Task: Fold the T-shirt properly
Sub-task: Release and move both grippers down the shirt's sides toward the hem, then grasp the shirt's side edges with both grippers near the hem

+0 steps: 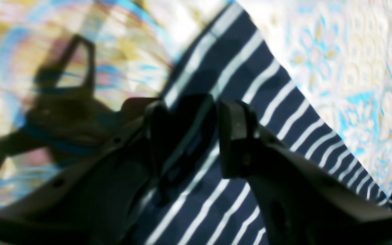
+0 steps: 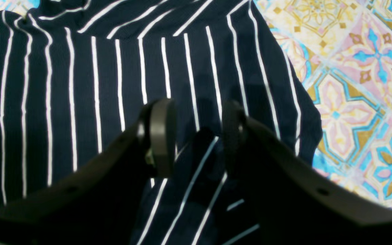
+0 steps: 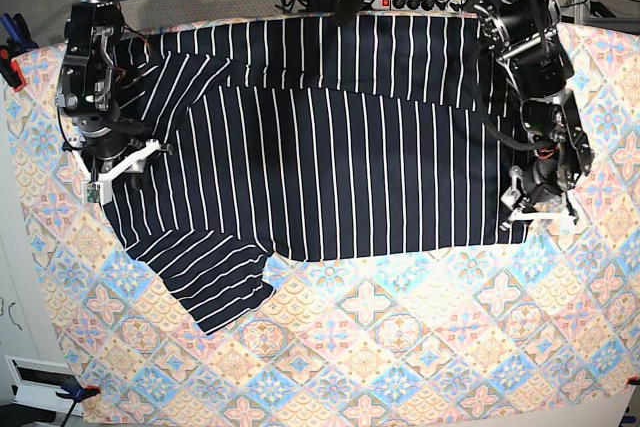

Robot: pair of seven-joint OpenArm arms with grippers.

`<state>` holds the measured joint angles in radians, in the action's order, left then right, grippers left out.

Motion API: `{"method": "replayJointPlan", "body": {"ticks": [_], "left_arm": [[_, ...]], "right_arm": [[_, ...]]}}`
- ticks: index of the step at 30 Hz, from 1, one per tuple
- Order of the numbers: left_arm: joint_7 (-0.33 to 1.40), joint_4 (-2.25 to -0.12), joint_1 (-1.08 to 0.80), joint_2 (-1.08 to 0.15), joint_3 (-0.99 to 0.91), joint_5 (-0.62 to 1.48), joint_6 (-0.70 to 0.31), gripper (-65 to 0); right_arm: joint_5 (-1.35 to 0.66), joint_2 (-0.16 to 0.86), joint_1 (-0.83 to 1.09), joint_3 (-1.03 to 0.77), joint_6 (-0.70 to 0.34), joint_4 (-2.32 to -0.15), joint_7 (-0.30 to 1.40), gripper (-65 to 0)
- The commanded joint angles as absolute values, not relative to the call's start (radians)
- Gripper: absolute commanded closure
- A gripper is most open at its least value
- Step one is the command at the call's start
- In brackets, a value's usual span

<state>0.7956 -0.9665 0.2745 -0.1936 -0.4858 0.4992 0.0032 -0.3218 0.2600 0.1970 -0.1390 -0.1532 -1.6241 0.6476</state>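
Once both grippers pinch striped cloth, the fold can skew.
Left gripper (image 1: 216, 136) at 3 o'clock and right gripper (image 2: 196, 136) at 9 o'clock are each part open over the T-shirt (image 3: 330, 157); uneven pulls may slip it or drag the tiled cloth (image 3: 400, 347).

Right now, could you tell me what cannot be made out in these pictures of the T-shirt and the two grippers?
- Left wrist view: the patterned cloth is smeared by motion blur.
- Both wrist views: the left gripper and right gripper are each part open over the T-shirt; their fingers hide some of the cloth.
- Base view: the T-shirt's far edge is partly hidden by the arms; collar not visible.
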Motion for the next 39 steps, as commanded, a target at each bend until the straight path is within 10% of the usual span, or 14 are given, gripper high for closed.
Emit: {"method": "replayJointPlan", "body": {"ticks": [1,16,29,39], "left_arm": [[0.786,-0.981,0.294,-0.209,-0.479,0.512,-0.002,-24.4],[0.788,-1.020,0.259,-0.200,-0.512,0.516,-0.004,-12.6],[0.786,-1.041,0.254,-0.222,-0.564,0.509,-0.001,-42.0],[0.717,-0.934,0.274,-0.219,-0.562,0.506,-0.002,-43.3]], "right_arm": [[-0.329,0.272,0.186,-0.148,-0.153,-1.647,0.624,-21.9],[-0.329,0.272,0.186,-0.145,-0.153,-1.647,0.624,-21.9],[-0.329,0.272,0.188,-0.143,-0.153,-1.647,0.624,-21.9],[-0.329,0.272,0.194,-0.143,-0.153,-1.649,0.624,-21.9]]}}
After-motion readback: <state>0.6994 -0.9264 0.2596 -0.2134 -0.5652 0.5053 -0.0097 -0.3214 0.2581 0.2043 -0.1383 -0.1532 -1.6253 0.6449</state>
